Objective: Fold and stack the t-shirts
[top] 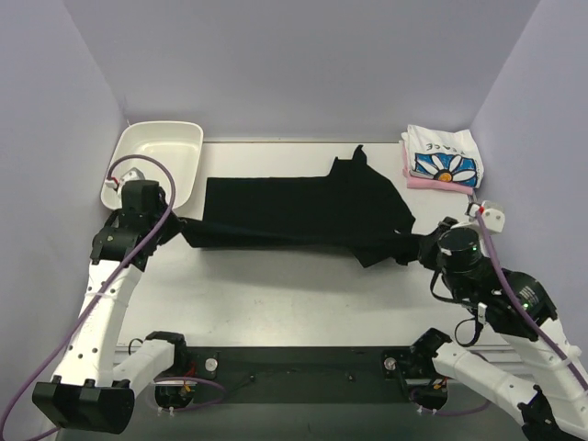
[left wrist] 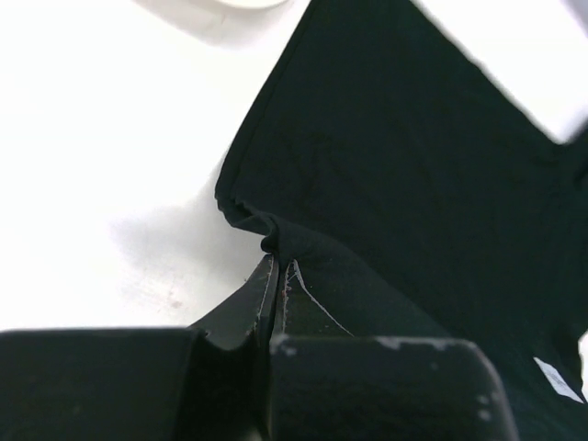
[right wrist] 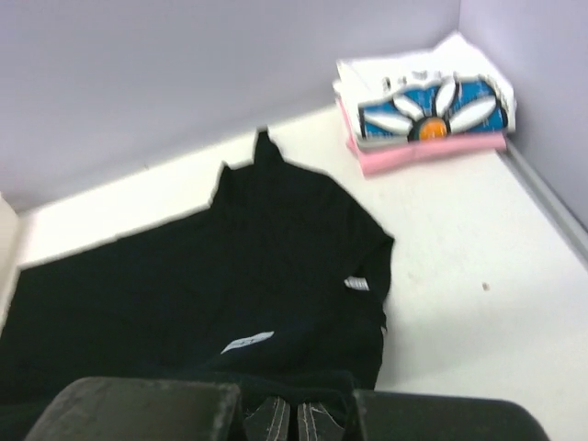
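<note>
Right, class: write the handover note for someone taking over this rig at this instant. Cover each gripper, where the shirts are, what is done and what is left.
Left gripper: shut on the black t-shirt at its left end.
Right gripper: shut on the same shirt's right end.
The black shirt is stretched between them across the table; it looks part-folded and is not stacked.
Done: daisy t-shirt lies folded on the folded pink t-shirt in the far right corner.
Left: finish folding the black one and add it to that stack.

Black shirt point(top: 294, 207) spread; daisy shirt point(top: 444, 158) atop pink shirt point(top: 432, 183).
</note>
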